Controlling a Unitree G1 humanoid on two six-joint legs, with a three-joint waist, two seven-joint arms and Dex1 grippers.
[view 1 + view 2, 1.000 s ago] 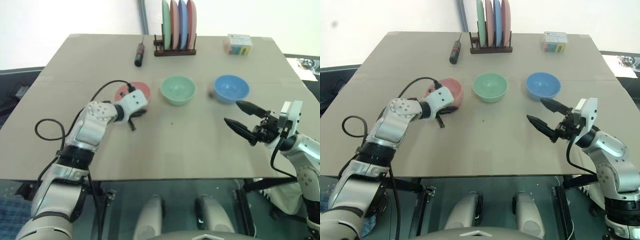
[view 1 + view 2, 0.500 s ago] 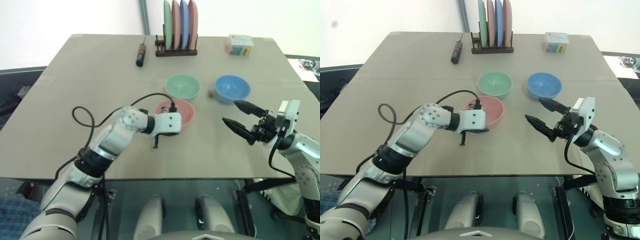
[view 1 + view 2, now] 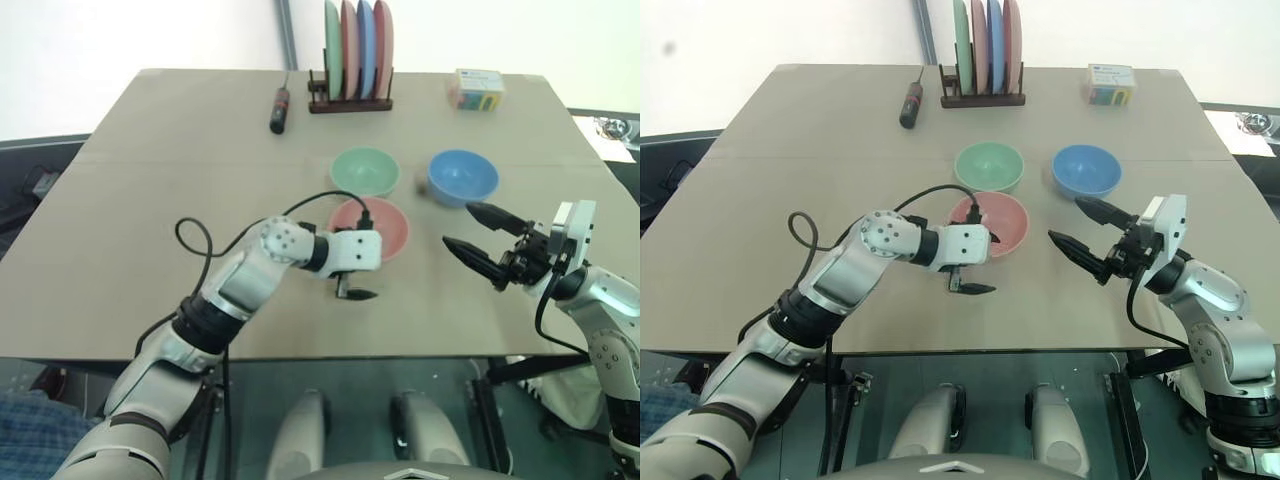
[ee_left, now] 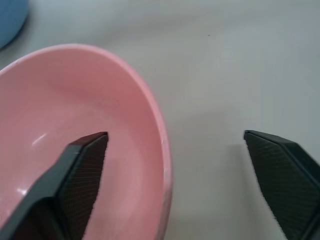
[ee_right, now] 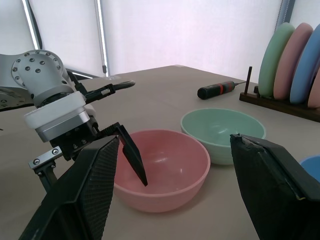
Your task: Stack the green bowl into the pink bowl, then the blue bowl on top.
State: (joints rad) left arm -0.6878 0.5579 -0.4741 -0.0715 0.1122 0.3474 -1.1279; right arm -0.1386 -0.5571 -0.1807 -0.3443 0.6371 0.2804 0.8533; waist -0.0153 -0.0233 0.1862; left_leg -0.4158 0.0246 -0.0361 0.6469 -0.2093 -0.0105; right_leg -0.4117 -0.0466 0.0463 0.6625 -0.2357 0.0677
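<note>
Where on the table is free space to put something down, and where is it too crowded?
Free: the table's left side beside the screwdriver, and the strip between the plate rack and the box. Crowded: the middle, where the pink bowl, green bowl and blue bowl sit close.

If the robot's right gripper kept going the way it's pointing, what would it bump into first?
Probably the pink bowl. The right gripper points across the table toward it, fingers open, with the left gripper at the bowl's rim. Depth is hard to judge, so it might pass just above.
</note>
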